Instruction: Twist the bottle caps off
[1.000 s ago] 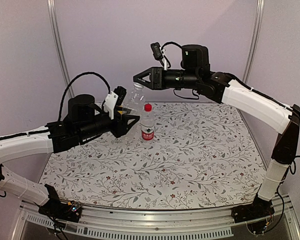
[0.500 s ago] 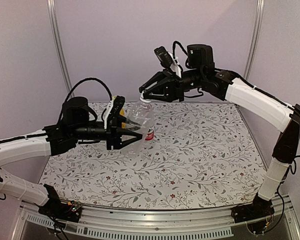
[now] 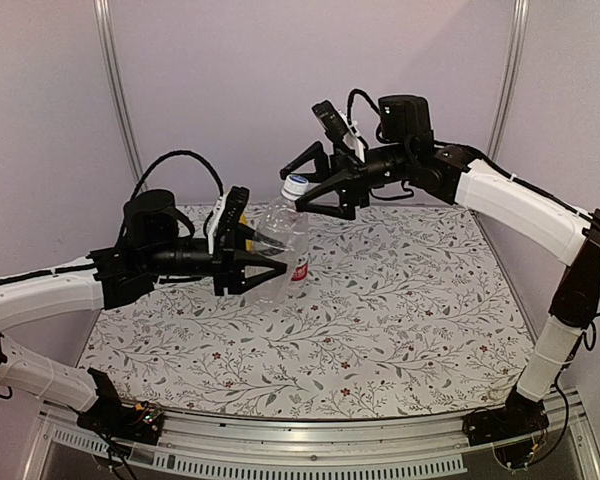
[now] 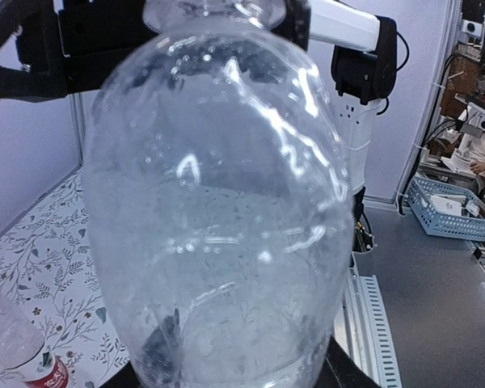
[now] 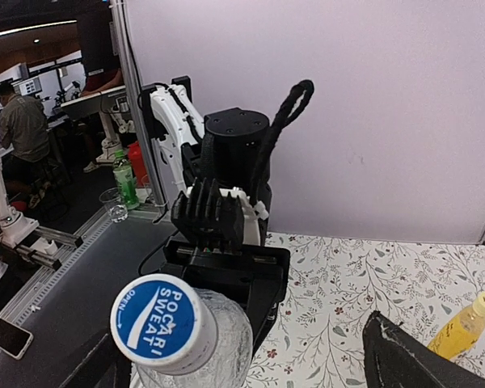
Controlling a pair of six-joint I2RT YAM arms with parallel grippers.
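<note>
Blue-white cap (image 5: 163, 323) sits on the neck of the clear bottle (image 4: 218, 210), not yet taken off. The left gripper (image 3: 265, 262) pinches this bottle by its body and holds it in the air, above the table (image 3: 410, 300). In the top view the bottle is at about 11 o'clock from the table's middle, and its neck leans toward 1 o'clock.

The right gripper (image 3: 294, 192) is at the cap with its fingers spread wide, one on each side and neither touching it. The red-labelled bottle (image 4: 20, 352) stands on the table just beside the held one, with its red cap on. In the right wrist view the yellow bottle (image 5: 462, 330) stands near the wall, at 3 o'clock from the cap.

I judge that the step in hand is to take hold of the cap and turn it. To do it well, the right wrist should first line up with the neck, so that the turn goes around the bottle's own axis. Then the fingers should close on the side of the cap, at equal depth on both sides, not on its printed top. The print seems to show an arrow for opening, and the turn should follow it.

The bottle wall looks thin and soft, so it may twist or crush. The left grip must be firm but not harder than needed.
</note>
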